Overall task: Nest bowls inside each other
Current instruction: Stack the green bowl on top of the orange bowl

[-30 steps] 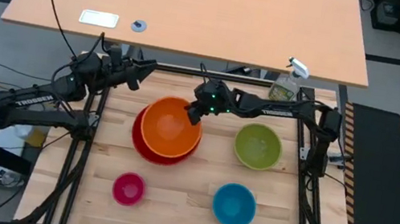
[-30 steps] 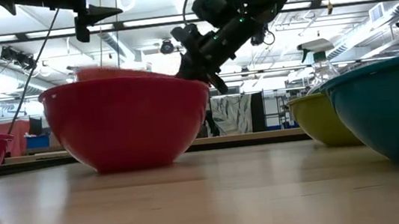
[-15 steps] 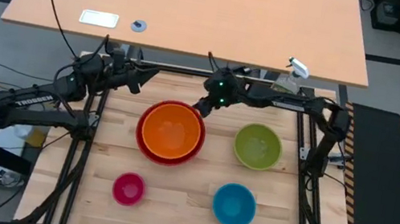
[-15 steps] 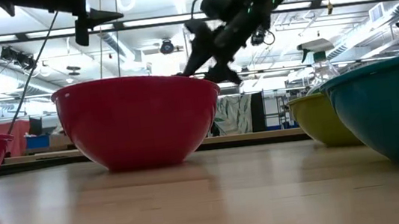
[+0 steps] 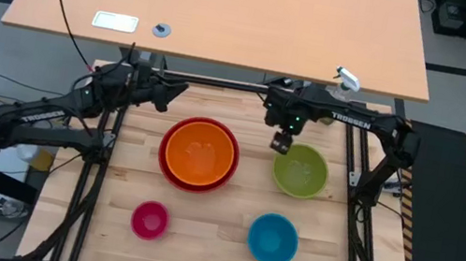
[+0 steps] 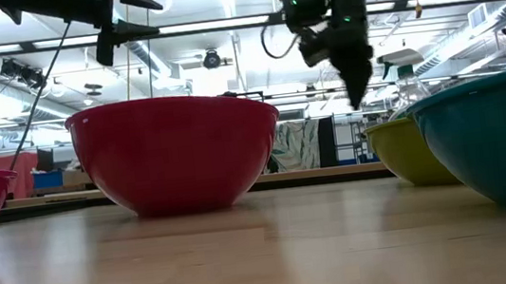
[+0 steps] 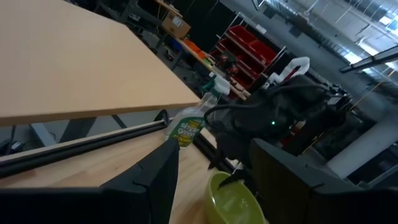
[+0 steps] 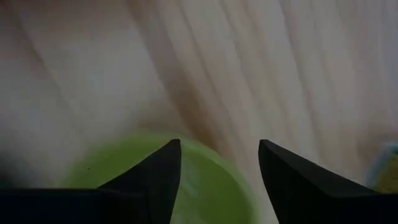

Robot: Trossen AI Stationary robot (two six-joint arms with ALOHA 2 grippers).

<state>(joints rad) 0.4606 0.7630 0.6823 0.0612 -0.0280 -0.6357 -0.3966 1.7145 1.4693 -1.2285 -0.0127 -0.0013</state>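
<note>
The orange bowl (image 5: 200, 152) sits nested inside the red bowl (image 5: 166, 165), which stands on the wooden table. The green bowl (image 5: 300, 171) stands to their right, the blue bowl (image 5: 273, 238) near the front and the magenta bowl (image 5: 150, 219) at the front left. My right gripper (image 5: 280, 142) points down, open, above the far left rim of the green bowl (image 8: 205, 186), touching nothing. My left gripper (image 5: 178, 93) hovers open and level above the table's far left part, holding nothing.
A clear spray bottle (image 5: 339, 91) stands at the table's far right corner, behind the green bowl. A black frame rail (image 5: 222, 82) runs along the far edge. Bare wood lies between the bowls in the table's middle (image 5: 245, 199).
My right gripper has opened and let go of the orange bowl's rim, tipped to point down and swung toward the table's right, over the green bowl. The orange bowl, tilted and off-centre before, has settled level inside the red bowl.
</note>
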